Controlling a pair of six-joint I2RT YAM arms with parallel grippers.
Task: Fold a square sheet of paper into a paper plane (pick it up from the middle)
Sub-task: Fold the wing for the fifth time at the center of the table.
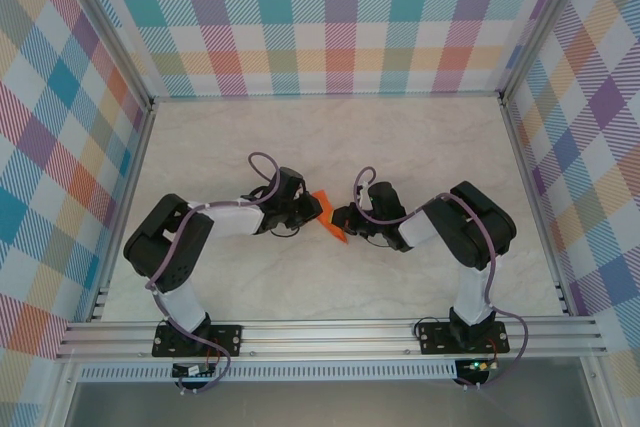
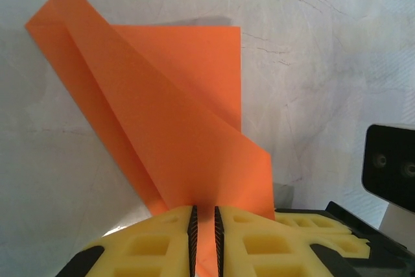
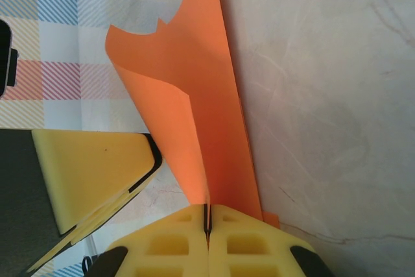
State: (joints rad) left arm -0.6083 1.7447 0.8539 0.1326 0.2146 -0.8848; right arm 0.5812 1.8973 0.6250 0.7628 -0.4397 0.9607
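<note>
- The table (image 1: 330,137) under me is pale and marble-patterned with faint veins. Plaid walls (image 1: 330,17) in pastel stripes stand around it.
- My left arm (image 1: 180,237) rises from its base at the near rail, bends at the elbow out to the left and reaches in towards the middle of the table.
- My right arm (image 1: 470,222) mirrors it, with its elbow out to the right and its forearm pointing inward. My two wrists nearly meet mid-table.
- My left pincer (image 2: 205,215) has blocky yellow fingers with ribbed black pads. They stand almost together, with only a narrow slot between them, and the paper shows through that slot.
- My right pincer (image 3: 208,215) is pressed tight together, and the paper comes straight out of the seam between its yellow fingers.
- The orange paper sheet (image 1: 328,215) rests between my two pincers on the middle of the table. It is bright, matte, unmarked and partly folded.
- From my left wrist, a long diagonal flap lies over a squarer layer and runs up to a sharp point at the upper left.
- From my right wrist, the paper stands on edge and one layer curls away to the left.
</note>
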